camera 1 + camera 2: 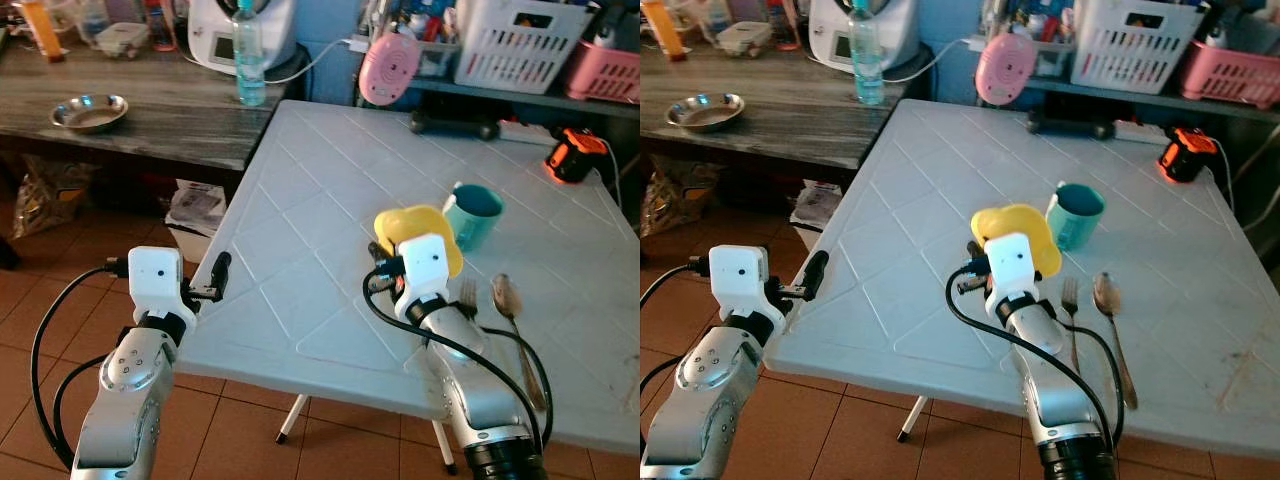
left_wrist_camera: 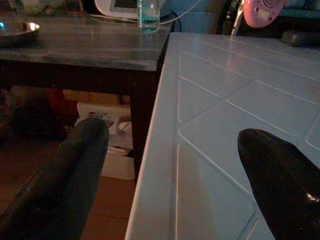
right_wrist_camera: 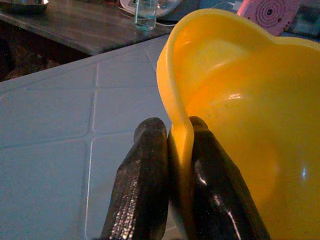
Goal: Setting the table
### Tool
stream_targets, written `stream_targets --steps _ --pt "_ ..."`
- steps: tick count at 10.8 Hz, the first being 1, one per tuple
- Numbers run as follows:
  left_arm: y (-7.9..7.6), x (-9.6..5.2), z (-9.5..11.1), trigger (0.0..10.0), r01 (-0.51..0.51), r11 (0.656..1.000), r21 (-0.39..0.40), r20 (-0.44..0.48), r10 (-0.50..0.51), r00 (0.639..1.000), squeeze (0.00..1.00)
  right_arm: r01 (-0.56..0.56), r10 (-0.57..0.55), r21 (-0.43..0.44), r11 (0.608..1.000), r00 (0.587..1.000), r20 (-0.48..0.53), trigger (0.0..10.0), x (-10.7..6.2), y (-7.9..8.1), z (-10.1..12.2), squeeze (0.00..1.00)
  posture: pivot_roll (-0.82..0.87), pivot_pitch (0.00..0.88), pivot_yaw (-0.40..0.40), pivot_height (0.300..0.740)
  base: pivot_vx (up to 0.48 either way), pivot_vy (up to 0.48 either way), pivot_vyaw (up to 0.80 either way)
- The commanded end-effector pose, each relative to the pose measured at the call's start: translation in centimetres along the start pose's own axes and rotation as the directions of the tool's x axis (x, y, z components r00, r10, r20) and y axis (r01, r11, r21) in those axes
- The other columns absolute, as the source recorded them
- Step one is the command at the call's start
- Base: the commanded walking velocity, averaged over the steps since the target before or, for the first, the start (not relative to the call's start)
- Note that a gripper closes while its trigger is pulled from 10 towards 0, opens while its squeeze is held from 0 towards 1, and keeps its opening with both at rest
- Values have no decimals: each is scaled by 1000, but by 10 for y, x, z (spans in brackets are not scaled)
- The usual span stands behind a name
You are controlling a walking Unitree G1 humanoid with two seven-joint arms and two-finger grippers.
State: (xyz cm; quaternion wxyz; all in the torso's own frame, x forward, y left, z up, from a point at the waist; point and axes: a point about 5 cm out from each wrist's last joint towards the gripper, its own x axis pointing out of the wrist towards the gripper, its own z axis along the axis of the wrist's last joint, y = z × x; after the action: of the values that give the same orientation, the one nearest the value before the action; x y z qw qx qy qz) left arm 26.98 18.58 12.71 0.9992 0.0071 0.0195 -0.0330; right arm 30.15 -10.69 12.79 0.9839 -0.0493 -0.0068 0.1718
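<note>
Fingers of the right gripper (image 3: 172,150) pinch the rim of the yellow bowl (image 3: 240,115), one inside, one outside, holding it over the white table (image 1: 300,200). Beside the right arm lie a fork (image 1: 468,293) and spoon (image 1: 508,296); just beyond the bowl stands a teal mug (image 1: 475,215). To set it well, lower the bowl level left of the fork, clear of the mug, then release. The left gripper (image 2: 175,165) hangs spread apart at the table's near left edge

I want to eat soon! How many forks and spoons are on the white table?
2. One fork and one spoon lie side by side on the white table, right of the right gripper holding the yellow bowl. The arm may hide more.
</note>
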Motion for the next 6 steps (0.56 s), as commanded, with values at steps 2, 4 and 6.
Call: stream_targets --steps 2,4,6 --pt "-1 -2 -3 10000 9 1000 10 -11 -8 1000 0 -4 4 -3 1000 1000 7 10000 -1 1 4 0 145 13 -56 740 0 289 -500" --pt "-2 -1 -5 10000 17 1000 16 -19 -17 1000 0 0 0 4 1000 1000 -4 10000 -3 2 1 0 142 14 -52 740 0 319 -500" --pt "-2 -1 -5 10000 21 1000 22 -19 -21 1000 0 -3 3 -3 1000 1000 -10 10000 -4 2 0 0 141 15 -53 740 0 354 0"
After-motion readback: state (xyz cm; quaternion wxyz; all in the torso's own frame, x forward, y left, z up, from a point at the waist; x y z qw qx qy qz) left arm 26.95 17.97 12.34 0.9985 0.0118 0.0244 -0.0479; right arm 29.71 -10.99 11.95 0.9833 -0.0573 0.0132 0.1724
